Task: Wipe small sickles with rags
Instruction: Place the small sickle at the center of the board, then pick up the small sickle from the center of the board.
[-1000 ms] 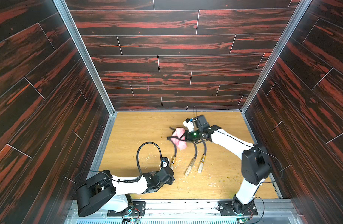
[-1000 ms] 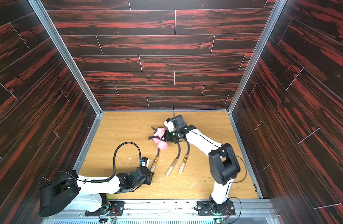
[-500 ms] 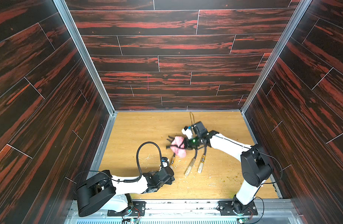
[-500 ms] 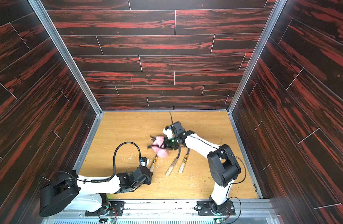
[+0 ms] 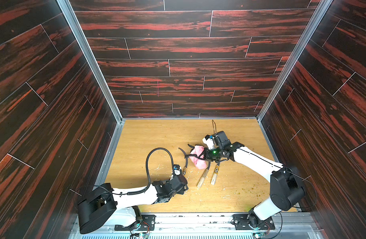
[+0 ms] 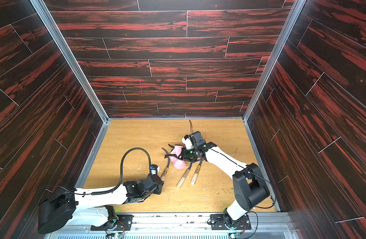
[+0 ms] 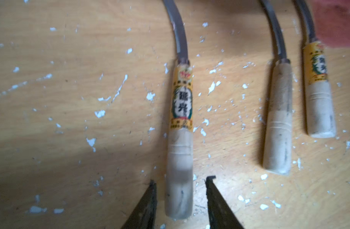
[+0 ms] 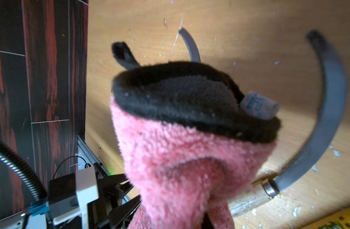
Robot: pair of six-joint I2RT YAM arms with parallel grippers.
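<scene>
Small sickles (image 7: 278,119), three of them, lie side by side on the counter (image 5: 157,140), handles toward the arm bases so one can be pinned while its blade is wiped. My left end effector (image 7: 181,180) straddles the handle butt of the leftmost sickle (image 7: 180,119), jaws slightly apart with a gap on each side, gripping nothing. My right end effector (image 5: 202,156) is clamped on the pink rag (image 8: 190,158), bunched over the other two blades; I cannot tell whether it touches steel.

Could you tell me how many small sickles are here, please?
3. One labelled sickle lies with its handle between the left end effector's open jaws; the unlabelled sickle lies beside it; the other labelled sickle lies beyond, near the pink rag.
</scene>
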